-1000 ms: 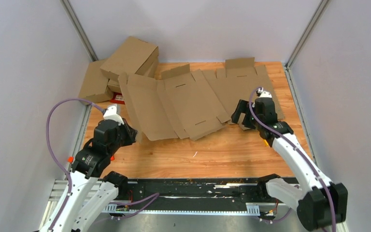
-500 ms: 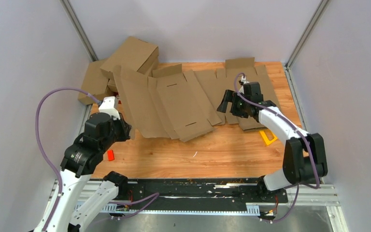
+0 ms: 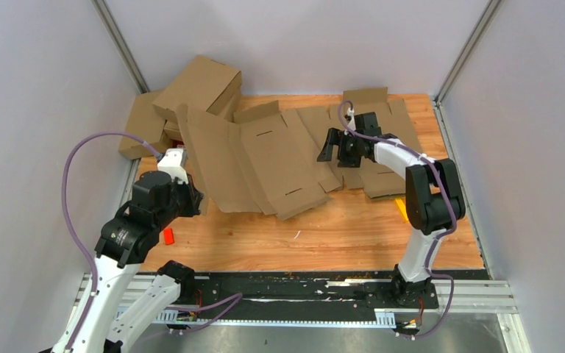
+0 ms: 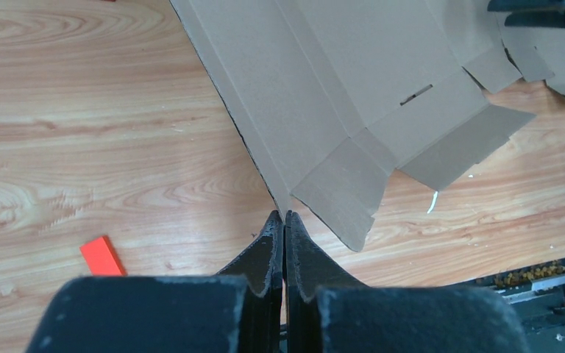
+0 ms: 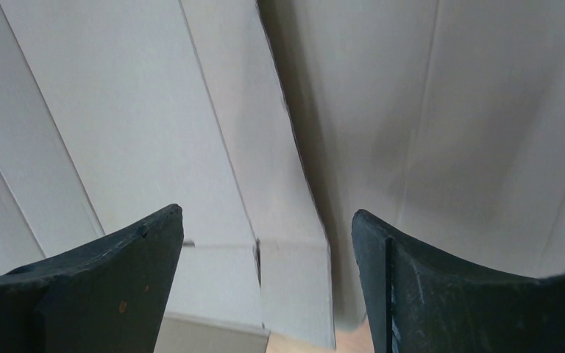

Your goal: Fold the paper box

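The paper box (image 3: 257,158) is a flat brown die-cut blank with flaps and slots, spread over the middle of the table and raised along its left side. In the left wrist view the paper box (image 4: 324,88) narrows to a corner that ends between my fingertips. My left gripper (image 3: 191,197) (image 4: 280,215) is shut on that near-left corner. My right gripper (image 3: 328,147) (image 5: 265,220) hovers open over the blank's right edge, with nothing between its fingers. The right wrist view shows the paper box (image 5: 118,132) lying on top of another sheet.
A second flat blank (image 3: 382,143) (image 5: 449,132) lies under and to the right of the first. Folded brown boxes (image 3: 199,87) are piled at the back left. A small red piece (image 3: 168,235) (image 4: 101,255) lies near my left arm. A yellow object (image 3: 401,208) sits at the right.
My right gripper has swung back and left to above the blank's right edge, its jaws narrowing a little. The left gripper has kept its grip, and the blank's left side has shifted and lifted.
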Controlling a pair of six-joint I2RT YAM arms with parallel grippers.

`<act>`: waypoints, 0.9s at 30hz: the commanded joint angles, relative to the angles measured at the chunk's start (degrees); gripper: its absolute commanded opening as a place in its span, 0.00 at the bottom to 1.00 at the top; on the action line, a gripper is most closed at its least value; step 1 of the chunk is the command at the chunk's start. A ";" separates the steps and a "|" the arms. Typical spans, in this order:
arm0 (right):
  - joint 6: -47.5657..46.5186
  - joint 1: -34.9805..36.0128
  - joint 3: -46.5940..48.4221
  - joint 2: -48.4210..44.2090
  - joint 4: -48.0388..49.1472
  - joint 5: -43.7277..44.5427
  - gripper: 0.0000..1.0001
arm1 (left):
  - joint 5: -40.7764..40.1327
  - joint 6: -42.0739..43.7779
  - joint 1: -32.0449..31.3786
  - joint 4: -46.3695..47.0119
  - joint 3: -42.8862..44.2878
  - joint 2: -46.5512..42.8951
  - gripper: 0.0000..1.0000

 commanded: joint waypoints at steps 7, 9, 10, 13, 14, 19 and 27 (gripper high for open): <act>-2.59 1.21 8.73 9.65 1.05 -6.15 0.80 | -6.30 3.42 0.20 -1.72 3.11 -0.86 0.03; -3.12 2.07 9.04 10.33 1.01 -7.83 0.78 | -5.42 3.51 0.20 -1.44 2.70 -0.57 0.02; -3.76 2.51 9.49 10.47 0.58 -8.39 0.76 | -4.69 3.48 0.20 -0.95 2.36 -0.59 0.02; -5.26 3.55 10.72 11.32 -0.80 -10.19 0.71 | -2.73 3.23 0.20 0.67 1.34 -1.17 0.02; -5.33 3.71 10.70 11.35 -0.68 -10.73 0.69 | -2.59 3.18 0.20 0.90 1.14 -1.39 0.02; -4.52 4.03 9.42 10.80 0.17 -13.66 0.38 | -2.65 3.86 0.20 0.88 0.81 -0.62 0.02; -4.10 2.42 5.54 11.25 -0.28 -5.03 0.00 | 2.83 2.52 0.20 4.31 -1.28 0.54 0.02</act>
